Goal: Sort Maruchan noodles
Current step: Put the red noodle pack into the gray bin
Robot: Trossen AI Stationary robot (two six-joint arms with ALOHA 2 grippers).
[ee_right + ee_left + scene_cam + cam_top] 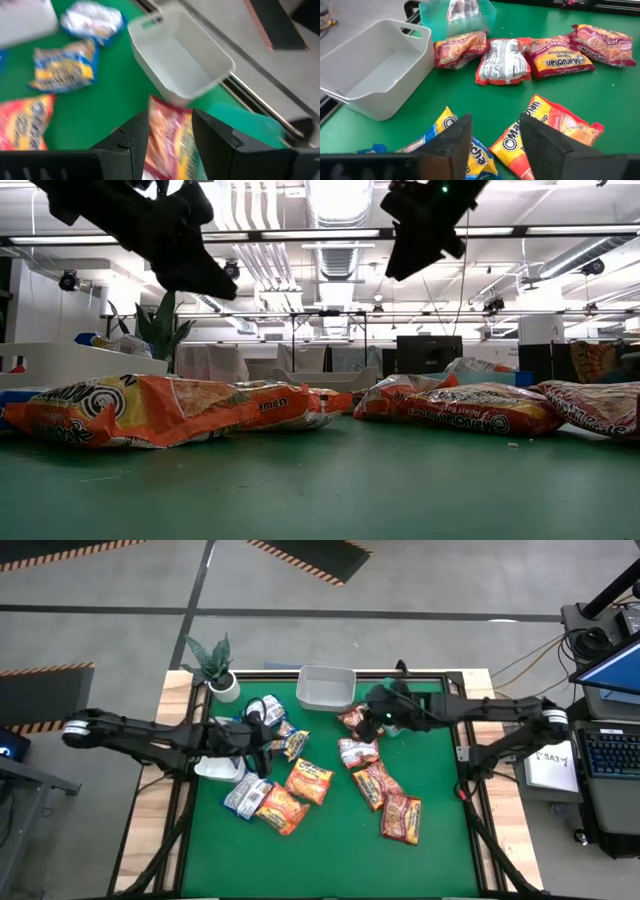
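Maruchan noodle packets lie flat and scattered on the green mat. Dark red ones point(375, 785) are on the right, orange ones point(310, 780) in the middle, and blue-and-white ones point(270, 712) on the left. My left gripper point(258, 745) hangs open above the left group. In its wrist view an orange packet point(555, 125) and a blue-yellow packet point(447, 125) lie below its gripper point(495, 122). My right gripper point(378, 718) is open, raised near the far edge. In its wrist view a dark red packet point(170, 137) shows between the fingers of its gripper point(170, 117), lying on the mat below.
An empty white tub point(325, 688) stands at the far edge of the table. A second white tub point(218, 768) sits under the left arm. A see-through teal tub point(457, 15) with a packet in it stands beyond the red packets. A potted plant point(212, 665) occupies the far left corner.
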